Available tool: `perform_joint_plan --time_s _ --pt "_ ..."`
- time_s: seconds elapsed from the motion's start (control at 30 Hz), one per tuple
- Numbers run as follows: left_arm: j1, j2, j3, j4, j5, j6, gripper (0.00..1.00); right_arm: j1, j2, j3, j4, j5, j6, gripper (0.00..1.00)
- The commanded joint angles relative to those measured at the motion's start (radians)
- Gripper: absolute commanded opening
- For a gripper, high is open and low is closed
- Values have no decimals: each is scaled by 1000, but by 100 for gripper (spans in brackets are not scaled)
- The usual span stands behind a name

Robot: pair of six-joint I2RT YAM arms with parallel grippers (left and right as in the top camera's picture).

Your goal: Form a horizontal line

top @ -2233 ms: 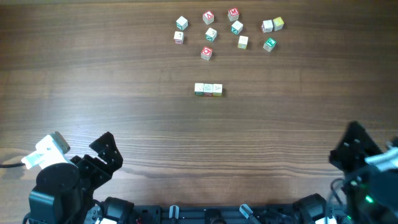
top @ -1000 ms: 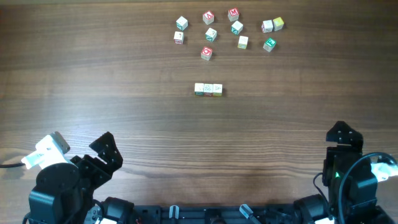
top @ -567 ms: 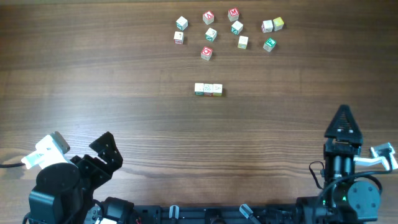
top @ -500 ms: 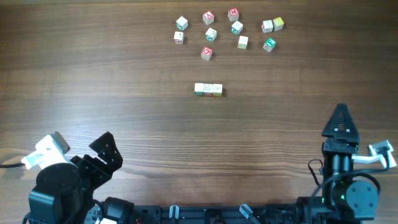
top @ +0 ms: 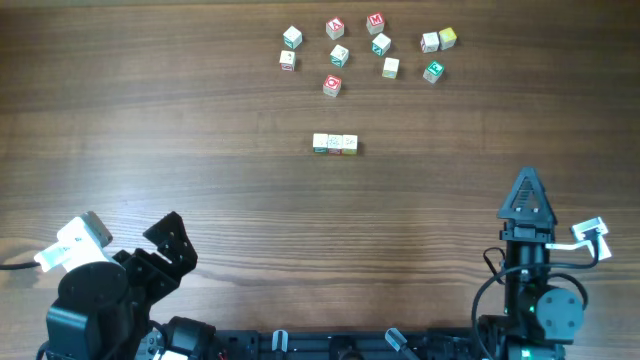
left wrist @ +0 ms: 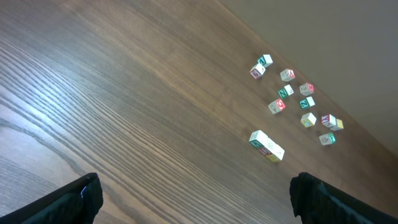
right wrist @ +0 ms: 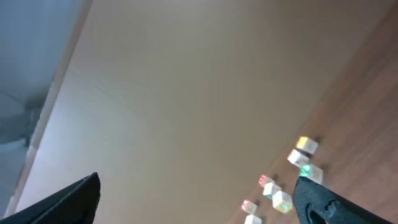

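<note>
The horizontal line [top: 335,144] is a short row of three whitish letter cubes touching edge to edge at mid-table; in the left wrist view the horizontal line [left wrist: 266,145] lies slanted, far ahead. My left gripper [top: 172,245] rests near the front left corner, open and empty, its fingertips [left wrist: 87,194] wide apart over bare wood. My right gripper [top: 527,192] stands at the front right, pointing up the table, open with nothing between its fingertips [right wrist: 318,200]. Both grippers are far from the row. The right wrist view does not show the row.
Several loose letter cubes [top: 380,45] lie scattered along the table's far edge, behind the row; the loose cubes [left wrist: 292,93] also show in the left wrist view and the loose cubes [right wrist: 281,200] in the right wrist view. Wooden table [top: 200,130] all round.
My right arm has swung in from the right edge and turned so its gripper points straight up the table. The left arm and all cubes have stayed put.
</note>
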Motion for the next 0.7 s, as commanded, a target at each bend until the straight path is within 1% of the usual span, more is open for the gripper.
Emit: perform_joint_plan --time_s 0.0,0.07,0.17,0.23,0.27,0.3,0.4,0.57,0.67 --pt "4 -4 -5 0 -13 8 100 3 -15 -32 -4 -23 18 100" --pt "4 -4 -5 0 -13 8 100 3 -15 -32 -21 -27 -30 100" --pt "4 -4 -5 0 -13 8 100 3 -15 -32 -97 -26 -76 100" --pt "4 -4 -5 0 -13 8 100 3 -15 -32 -189 -13 -76 100" --pt "4 -4 -5 0 -13 8 100 3 -15 -32 -209 -14 -96 99" --pt "4 -4 -5 0 -13 8 100 3 -16 -32 -204 -36 -188 100" --pt "4 -4 -5 0 -13 8 100 3 -15 -32 -206 -39 -320 100" --pt "4 -4 -5 0 -13 8 100 3 -15 -32 -210 -100 -647 100" --pt "4 -4 -5 0 -13 8 100 3 -16 -33 -210 -100 -735 100"
